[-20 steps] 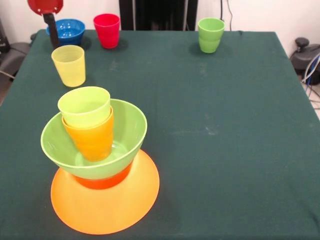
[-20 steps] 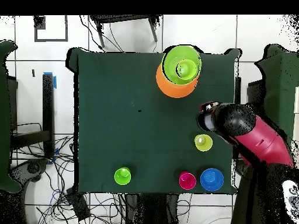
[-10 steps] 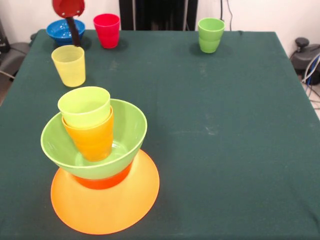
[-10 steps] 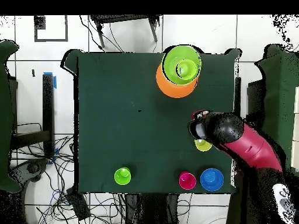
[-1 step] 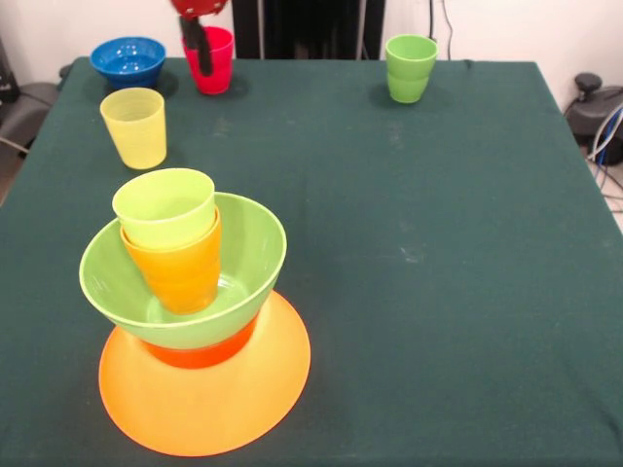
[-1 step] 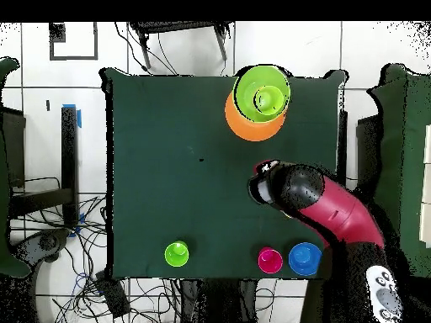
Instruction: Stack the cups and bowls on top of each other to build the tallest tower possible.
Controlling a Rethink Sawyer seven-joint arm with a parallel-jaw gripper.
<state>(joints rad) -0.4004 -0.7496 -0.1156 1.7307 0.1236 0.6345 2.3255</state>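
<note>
Standing at the near left of a dark green table [image 5: 419, 292], the tower [image 5: 190, 311] has a very wide orange bowl [image 5: 204, 404] upside down as its base. On it sits a small orange-red bowl [image 5: 204, 352], mostly hidden, and on that a lime bowl [image 5: 248, 253], open side up. Inside the lime bowl stands an orange cup [image 5: 180, 268], with a lime cup [image 5: 164, 206] nested in its mouth. Both cups lean slightly toward the left side of the bowl.

Just beyond the tower a yellow cup [image 5: 134, 126] stands alone and upright. At the far left corner sits a blue bowl [image 5: 128, 60]. Beside it stands a red cup [image 5: 216, 60]. Further along the far edge, well apart from the rest, stands a green cup [image 5: 411, 68], which looks like two nested cups.

At the top edge of the front view, the gripper [image 5: 200, 39] hangs down in front of the red cup, showing a red housing and a dark finger; I cannot tell whether it is spread or closed, and it carries nothing visible. From overhead, the red and black arm [image 6: 324, 210] reaches in from the right and covers the yellow cup.
</note>
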